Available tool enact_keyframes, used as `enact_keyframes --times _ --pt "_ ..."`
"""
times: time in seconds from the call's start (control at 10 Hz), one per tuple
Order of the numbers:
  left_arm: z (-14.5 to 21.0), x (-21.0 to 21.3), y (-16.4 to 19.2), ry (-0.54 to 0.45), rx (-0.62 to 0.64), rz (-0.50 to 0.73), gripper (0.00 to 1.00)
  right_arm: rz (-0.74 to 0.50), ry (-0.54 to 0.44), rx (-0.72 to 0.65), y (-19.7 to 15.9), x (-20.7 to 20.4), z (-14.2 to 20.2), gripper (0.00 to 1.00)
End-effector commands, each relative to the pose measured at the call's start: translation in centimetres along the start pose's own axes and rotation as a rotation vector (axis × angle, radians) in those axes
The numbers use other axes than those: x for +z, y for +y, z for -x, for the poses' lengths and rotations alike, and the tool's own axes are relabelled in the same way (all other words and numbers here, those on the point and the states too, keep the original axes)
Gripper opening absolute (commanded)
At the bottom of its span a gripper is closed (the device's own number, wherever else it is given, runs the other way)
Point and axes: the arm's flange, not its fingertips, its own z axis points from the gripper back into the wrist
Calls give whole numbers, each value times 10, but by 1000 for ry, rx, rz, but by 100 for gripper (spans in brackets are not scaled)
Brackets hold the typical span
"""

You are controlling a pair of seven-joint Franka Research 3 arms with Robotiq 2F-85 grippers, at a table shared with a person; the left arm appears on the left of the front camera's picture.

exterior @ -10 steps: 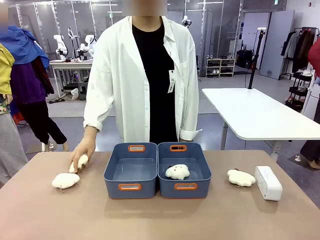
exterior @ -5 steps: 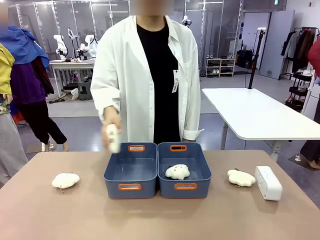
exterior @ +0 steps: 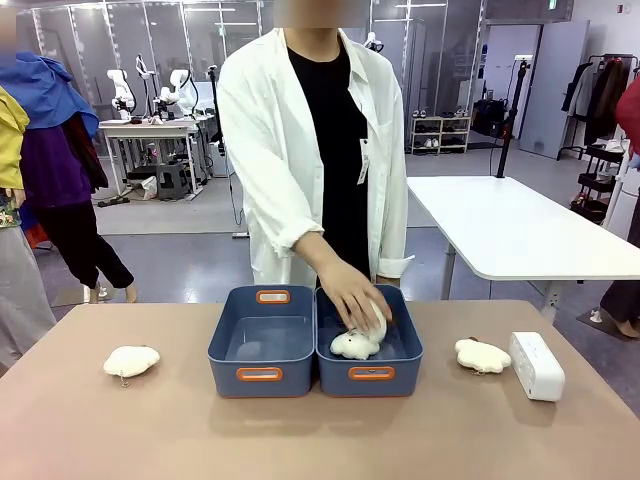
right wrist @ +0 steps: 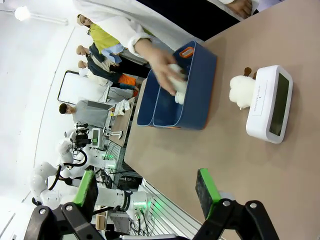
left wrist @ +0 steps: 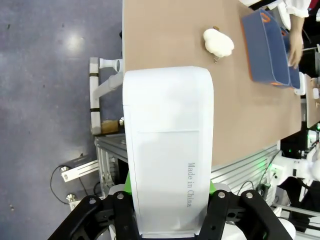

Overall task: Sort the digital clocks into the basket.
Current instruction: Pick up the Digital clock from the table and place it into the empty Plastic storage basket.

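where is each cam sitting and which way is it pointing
Front: fixed on the robot's side, facing across the table at the person; their hand is in the right bin.
Left wrist: off the table's edge, looking down along the left gripper, shut on a held clock.
Right wrist: over the table, looking along the open right gripper toward the second clock.
Shared: the hand in the bin shows in all three; front and right wrist both show the second clock.
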Motion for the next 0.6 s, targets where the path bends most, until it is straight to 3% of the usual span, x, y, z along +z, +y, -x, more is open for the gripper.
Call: enact_keyframes --times 0.0,0.2,0.5 --pt "0 0 0 -1 1 1 52 -11 -4 12 3 1 1 100" --pt "-17 -10 -85 84 -100 17 52 -11 -4 12 3 1 1 100" --pt "-33 -77 -204 267 -139 -49 52 -11 -4 12 3 1 1 100"
